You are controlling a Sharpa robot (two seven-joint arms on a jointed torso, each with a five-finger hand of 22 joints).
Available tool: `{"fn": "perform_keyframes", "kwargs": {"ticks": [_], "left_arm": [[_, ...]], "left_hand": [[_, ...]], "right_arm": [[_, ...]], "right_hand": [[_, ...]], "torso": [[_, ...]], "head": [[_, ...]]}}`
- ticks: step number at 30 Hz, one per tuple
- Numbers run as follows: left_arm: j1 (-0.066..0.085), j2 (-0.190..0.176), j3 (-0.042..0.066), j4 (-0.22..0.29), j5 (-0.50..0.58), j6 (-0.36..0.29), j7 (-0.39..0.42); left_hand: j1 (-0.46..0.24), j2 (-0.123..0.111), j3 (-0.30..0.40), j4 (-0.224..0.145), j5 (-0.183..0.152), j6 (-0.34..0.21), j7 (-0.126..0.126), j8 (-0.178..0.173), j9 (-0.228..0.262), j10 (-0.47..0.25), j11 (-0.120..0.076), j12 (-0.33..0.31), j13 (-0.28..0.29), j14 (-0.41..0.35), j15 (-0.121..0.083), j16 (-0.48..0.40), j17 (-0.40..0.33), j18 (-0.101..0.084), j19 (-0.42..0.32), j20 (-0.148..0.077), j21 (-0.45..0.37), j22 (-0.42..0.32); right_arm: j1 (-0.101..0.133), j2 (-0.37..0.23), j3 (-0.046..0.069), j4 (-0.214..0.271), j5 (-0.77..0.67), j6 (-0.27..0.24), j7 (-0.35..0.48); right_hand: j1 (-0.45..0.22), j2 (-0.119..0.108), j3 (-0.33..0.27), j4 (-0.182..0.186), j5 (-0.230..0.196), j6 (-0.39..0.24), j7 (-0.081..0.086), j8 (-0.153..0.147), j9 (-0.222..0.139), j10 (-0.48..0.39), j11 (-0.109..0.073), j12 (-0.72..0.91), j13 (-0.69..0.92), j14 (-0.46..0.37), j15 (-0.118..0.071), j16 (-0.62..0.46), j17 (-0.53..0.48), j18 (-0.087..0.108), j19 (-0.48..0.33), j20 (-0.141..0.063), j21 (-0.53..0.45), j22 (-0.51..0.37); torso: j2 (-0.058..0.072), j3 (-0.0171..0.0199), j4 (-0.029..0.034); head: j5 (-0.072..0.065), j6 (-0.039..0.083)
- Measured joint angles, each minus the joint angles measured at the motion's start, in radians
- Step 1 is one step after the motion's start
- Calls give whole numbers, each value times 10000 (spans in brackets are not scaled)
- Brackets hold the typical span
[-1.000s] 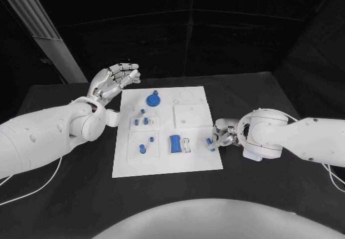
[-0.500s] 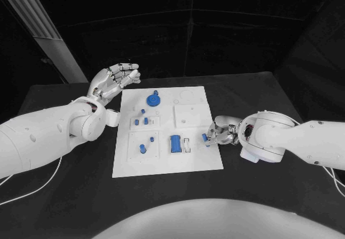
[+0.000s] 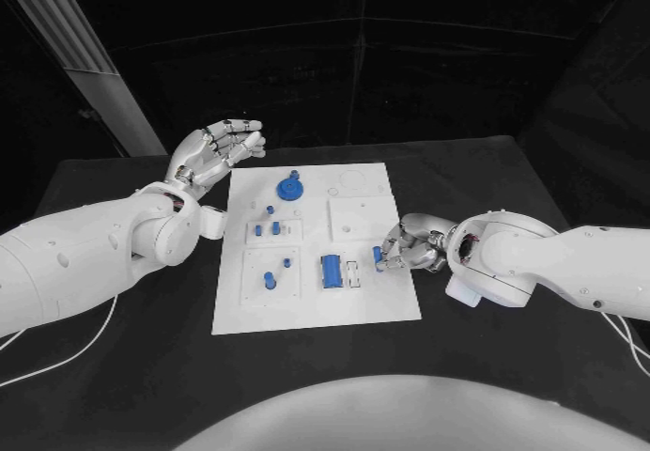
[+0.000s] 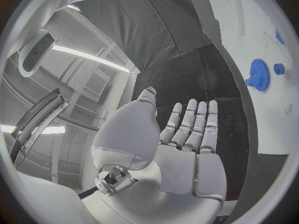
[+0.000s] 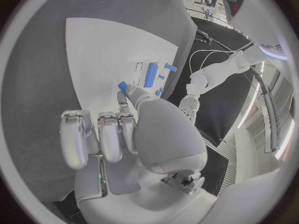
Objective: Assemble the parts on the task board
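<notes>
The white task board (image 3: 365, 178) lies in the middle of the black table. On it stand a blue gear (image 3: 288, 185), a blue block (image 3: 330, 271) and several small blue pegs (image 3: 269, 278). My right hand (image 3: 410, 251) pinches a small blue part (image 3: 378, 254) over the board's right side, just right of the block. In the right wrist view the part (image 5: 122, 87) sits at the fingertips (image 5: 131, 98), with the block (image 5: 151, 74) beyond it. My left hand (image 3: 217, 150) hovers off the board's far left corner, fingers apart and holding nothing. The left wrist view shows that hand (image 4: 187, 134) and the gear (image 4: 258, 74).
A white slot fixture (image 3: 352, 273) sits beside the blue block. A square plate and a round recess (image 3: 355, 178) take up the board's far right part. Black table (image 3: 135, 357) surrounds the board, and a slanted light bar (image 3: 82, 66) stands at the far left.
My right hand has moved left from the board's right edge onto the board, carrying the small blue part toward the block. The left hand has stayed put.
</notes>
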Motion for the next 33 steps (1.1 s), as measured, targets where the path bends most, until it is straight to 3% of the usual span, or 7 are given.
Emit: {"fn": "perform_keyframes", "kwargs": {"ticks": [14, 33], "left_arm": [[0, 6, 0, -4, 0, 15, 0], [-3, 57, 0, -26, 0, 51, 0]], "left_hand": [[0, 0, 0, 0, 0, 0, 0, 0, 2, 0, 0, 0, 0, 0, 0, 0, 1, 0, 0, 0, 0, 1], [0, 0, 0, 0, 0, 0, 0, -1, 4, 0, 0, 65, 1, 0, 0, 41, -19, -1, 0, 0, 0, 1]], "right_arm": [[1, 100, 1, -25, 1455, 67, 466], [3, 638, 2, -533, 2944, 881, 272]], "right_hand": [[-258, -74, -127, 152, 232, 141, -75, 8, 4, 0, 0, 0, 2, 0, 0, 0, 0, 0, 0, 0, 0, 0], [-514, -67, -362, 384, 208, 160, -94, 9, -11, 0, 0, 1, 2, 0, 0, 0, 0, 0, 37, 37, 0, 0]], "torso": [[-3, -2, 0], [-9, -6, 0]], "head": [[37, 0], [53, 0]]}}
